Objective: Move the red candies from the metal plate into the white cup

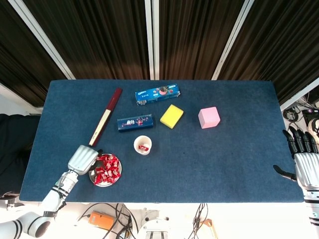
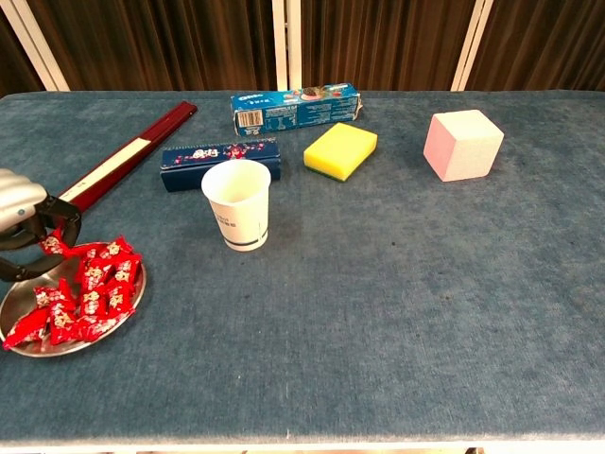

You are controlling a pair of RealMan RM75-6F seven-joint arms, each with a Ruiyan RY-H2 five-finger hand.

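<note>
The metal plate [image 2: 17, 301] with several red candies [image 2: 93, 289] sits at the front left of the table, and the pile [image 1: 106, 168] also shows in the head view. My left hand [image 2: 23, 225] is at the plate's far left edge. A fingertip and thumb pinch one red candy [image 2: 51, 244] just above the pile. In the head view the left hand [image 1: 83, 158] touches the plate's rim [image 1: 103, 184]. The white cup [image 2: 238, 202] stands upright to the right of the plate, with one red candy [image 1: 143, 147] inside it. My right hand [image 1: 305, 160] hangs with its fingers apart, off the table's right edge.
A long red stick [image 2: 123, 156] lies diagonally behind my left hand. A dark blue box [image 2: 219, 159] lies just behind the cup. Farther back are a blue box [image 2: 295, 106], a yellow sponge [image 2: 340, 149] and a pink cube [image 2: 462, 144].
</note>
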